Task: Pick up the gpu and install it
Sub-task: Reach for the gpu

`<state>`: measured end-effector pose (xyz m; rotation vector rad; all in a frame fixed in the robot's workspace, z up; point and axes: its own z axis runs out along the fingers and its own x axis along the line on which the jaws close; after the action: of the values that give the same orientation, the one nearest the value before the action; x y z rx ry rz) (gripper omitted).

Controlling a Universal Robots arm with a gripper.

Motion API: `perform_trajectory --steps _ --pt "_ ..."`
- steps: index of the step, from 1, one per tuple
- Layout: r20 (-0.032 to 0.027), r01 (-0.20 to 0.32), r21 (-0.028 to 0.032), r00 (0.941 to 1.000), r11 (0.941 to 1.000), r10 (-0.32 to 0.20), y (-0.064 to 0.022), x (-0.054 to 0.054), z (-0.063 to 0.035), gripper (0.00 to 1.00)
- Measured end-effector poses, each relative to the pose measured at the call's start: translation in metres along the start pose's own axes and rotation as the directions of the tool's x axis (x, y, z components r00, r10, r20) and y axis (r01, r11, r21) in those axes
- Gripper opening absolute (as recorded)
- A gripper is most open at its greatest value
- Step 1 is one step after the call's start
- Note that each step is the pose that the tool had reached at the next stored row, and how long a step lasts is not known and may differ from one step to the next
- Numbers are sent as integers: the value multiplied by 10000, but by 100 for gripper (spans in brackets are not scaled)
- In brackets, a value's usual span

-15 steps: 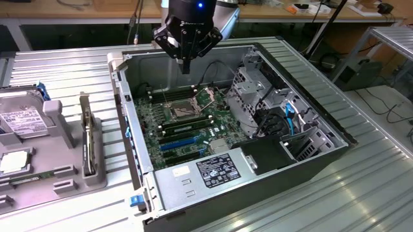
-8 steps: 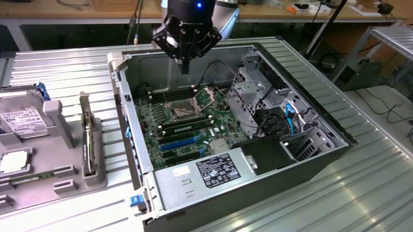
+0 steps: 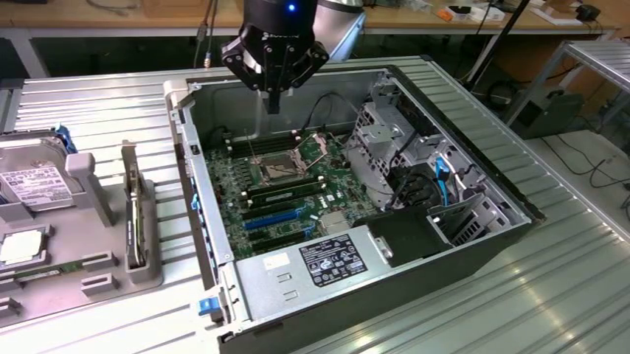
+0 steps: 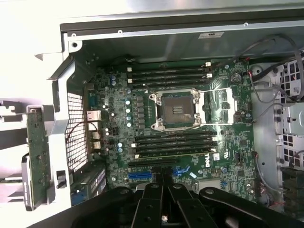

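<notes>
The gpu [image 3: 135,217], a thin dark card with a pale metal bracket strip, stands upright on its long edge in a grey holder [image 3: 99,258], untouched, well off to the exterior view's left of the gripper [image 3: 273,103].

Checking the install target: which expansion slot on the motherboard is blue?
The long blue slot between the CPU socket and the power supply; its neighbouring expansion slots are black.

The gripper [image 3: 273,102] is recorded as matte black, with angular linkages [image 4: 147,209] carrying round pivot pins [image 4: 118,191]. A blue indicator light [image 3: 288,7] is noted at 12 o'clock on its body, and a silver-grey wrist housing [image 3: 343,29] at 2 o'clock.
</notes>
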<state>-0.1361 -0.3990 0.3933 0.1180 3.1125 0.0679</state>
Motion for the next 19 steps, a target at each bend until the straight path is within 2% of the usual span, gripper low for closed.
perform_trajectory --steps 19 --pt "0 0 0 10000 10000 0 -15 194 -5 10"
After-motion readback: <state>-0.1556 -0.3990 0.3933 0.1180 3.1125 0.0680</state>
